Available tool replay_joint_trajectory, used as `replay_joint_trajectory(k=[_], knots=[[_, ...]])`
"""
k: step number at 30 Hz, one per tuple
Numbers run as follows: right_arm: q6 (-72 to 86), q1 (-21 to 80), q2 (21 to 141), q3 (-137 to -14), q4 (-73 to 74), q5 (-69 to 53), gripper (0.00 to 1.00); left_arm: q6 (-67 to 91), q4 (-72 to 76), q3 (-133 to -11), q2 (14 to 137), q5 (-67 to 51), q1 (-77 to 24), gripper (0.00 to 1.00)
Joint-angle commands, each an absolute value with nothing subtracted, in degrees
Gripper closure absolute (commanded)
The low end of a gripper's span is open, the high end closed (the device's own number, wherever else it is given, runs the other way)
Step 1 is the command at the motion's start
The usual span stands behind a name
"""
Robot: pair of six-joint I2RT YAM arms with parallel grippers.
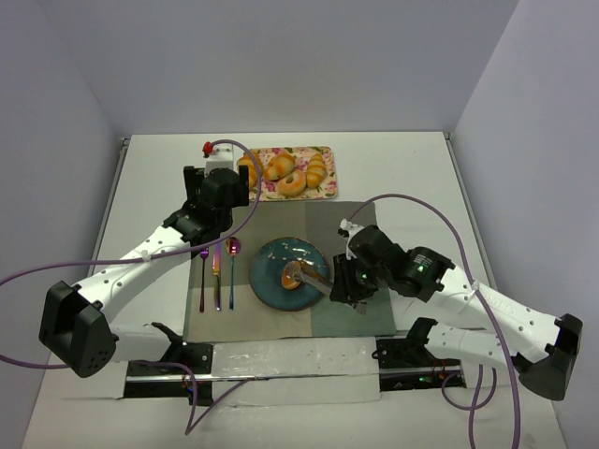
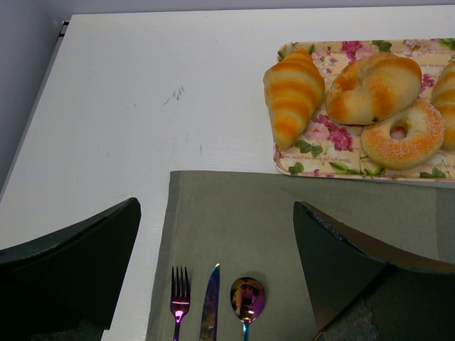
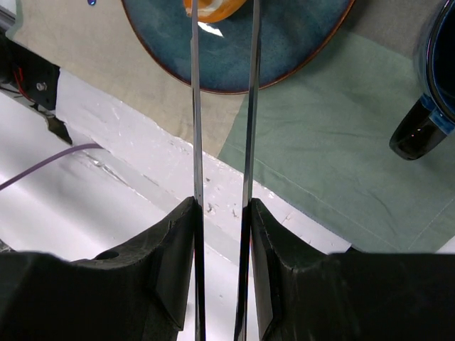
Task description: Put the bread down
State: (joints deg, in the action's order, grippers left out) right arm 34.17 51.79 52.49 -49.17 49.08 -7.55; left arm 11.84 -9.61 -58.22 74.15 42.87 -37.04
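Squeezing thin shiny tongs (image 3: 195,106) tight in the right gripper (image 3: 222,213) at the bottom middle, with the small orange bread (image 3: 213,8) between their blades on the blue plate (image 3: 284,50) at the top, and holding the left gripper (image 2: 216,204) wide apart over the grey mat (image 2: 234,227), below the flowery tray (image 2: 320,145) at upper right.

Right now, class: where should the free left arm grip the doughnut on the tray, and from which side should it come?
Probably the near rim of the doughnut, from above: one jaw in the hole, one outside. It lies flat, and rolls crowd its far side, while the side toward the near edge of the tray is free.
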Motion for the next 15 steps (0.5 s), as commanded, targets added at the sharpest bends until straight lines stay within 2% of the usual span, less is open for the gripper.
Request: replay_joint_trajectory(k=[1,6,15], knots=[[35.7,52.7,52.3,-49.7,46.0,-5.0,0.86,12.4,-8.4,-60.0,73.1,43.1,-37.3,0.01],[36.1,52.9,52.2,-49.8,46.2,-3.9,0.73,12.4,-8.6,-60.1,73.4,43.0,-37.3,0.01],[35.9,53.5,53.2,-51.4,46.9,-3.2,0.64,12.4,-8.6,-60.1,73.5,43.1,-37.4,0.01]])
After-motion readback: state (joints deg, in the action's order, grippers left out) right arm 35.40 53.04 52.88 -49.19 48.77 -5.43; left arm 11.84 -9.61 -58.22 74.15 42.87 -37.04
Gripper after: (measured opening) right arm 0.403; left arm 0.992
